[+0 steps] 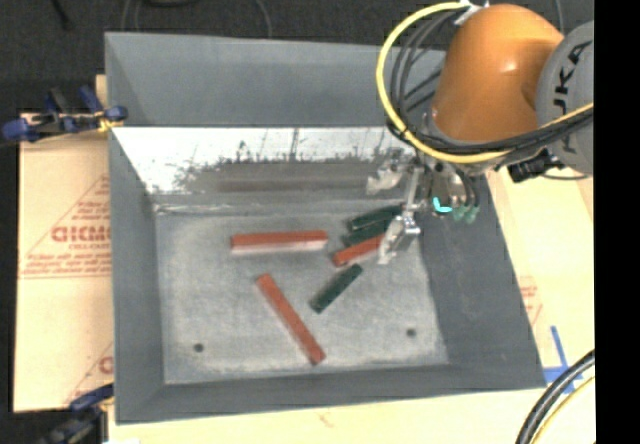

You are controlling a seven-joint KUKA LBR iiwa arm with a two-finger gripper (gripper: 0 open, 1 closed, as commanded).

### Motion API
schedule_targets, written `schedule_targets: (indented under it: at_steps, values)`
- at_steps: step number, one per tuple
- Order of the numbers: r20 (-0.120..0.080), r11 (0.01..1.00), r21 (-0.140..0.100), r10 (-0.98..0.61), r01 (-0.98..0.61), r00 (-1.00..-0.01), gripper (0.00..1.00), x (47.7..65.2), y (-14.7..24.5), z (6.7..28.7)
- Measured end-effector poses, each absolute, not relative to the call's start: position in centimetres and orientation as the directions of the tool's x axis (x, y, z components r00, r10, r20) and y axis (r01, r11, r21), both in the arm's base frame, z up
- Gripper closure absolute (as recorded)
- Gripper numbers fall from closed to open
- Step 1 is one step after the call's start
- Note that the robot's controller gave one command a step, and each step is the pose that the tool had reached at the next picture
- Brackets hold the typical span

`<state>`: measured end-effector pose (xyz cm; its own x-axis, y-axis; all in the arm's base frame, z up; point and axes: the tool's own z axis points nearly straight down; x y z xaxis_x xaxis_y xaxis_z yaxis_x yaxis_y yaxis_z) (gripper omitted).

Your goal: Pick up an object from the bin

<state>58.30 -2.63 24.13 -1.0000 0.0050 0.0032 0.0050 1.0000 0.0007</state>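
you had the gripper [400, 230] low over the floor of the grey bin [478, 262], at about 2 o'clock from the floor's middle, near where the far wall and the right-hand wall meet. whether it was spread or closed you could not tell from this view, since the orange wrist cover [495, 72] and the cables crowded over it, and nothing could be seen pinched in it. its tip sat at the 3 o'clock end of a short orange-red stick [355, 253], with a dark green stick [372, 223] just beside that one at its 12 o'clock; the two looked to be touching. a second dark green stick [335, 290] lay near them at 7 o'clock, a long red bar [278, 243] ran toward 9 o'clock, and another red bar [290, 319] lay slantwise toward 6 o'clock, well apart. the likeliest fault from here was a grip at the very end of the orange-red stick: it would probably swing and slip out on the lift. closing where the two sticks met could catch both, or nudge one away and leave you with nothing. the walls stood close at 1 and 3 o'clock, so a sideways correction risked a knock against them.
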Motion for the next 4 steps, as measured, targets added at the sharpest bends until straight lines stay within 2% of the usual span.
schedule_targets:
  at_steps: [1,2,3,4]
  values:
    - [-0.005,1.0,0.0,0.005,0.005,-1.0,0.0,58.4,-2.6,24.6]
    - [-0.01,1.0,0.002,0.021,0.021,-1.0,0.0,58.1,-2.8,19.1]
    - [-0.008,1.0,-0.002,0.002,0.002,-1.0,0.0,57.8,-2.6,13.1]
    - [0.004,1.0,-0.001,-0.025,-0.025,-1.0,0.0,57.3,-2.3,8.0]
